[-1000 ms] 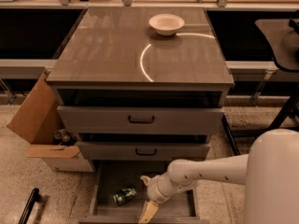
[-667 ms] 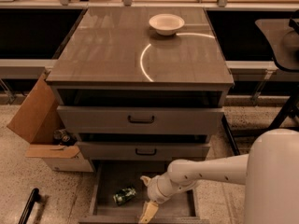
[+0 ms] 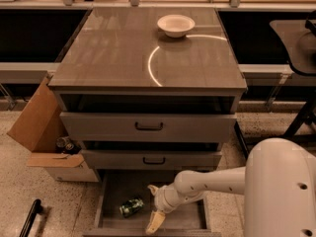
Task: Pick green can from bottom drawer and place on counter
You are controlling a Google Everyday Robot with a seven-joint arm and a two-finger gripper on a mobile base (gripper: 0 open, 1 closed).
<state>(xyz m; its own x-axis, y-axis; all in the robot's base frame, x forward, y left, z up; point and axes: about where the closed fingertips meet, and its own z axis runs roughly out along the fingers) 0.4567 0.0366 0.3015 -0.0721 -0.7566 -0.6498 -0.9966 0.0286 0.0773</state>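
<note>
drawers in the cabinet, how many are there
3: top drawer under the counter, middle drawer below it, bottom drawer pulled open at the floor, holding the green can, with the gripper beside the can.

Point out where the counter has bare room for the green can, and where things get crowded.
The counter is bare in front and left of the white bowl, which sits near its back edge. Crowded: the bottom drawer, where the open gripper sits just right of the green can; its back-left floor is free.
</note>
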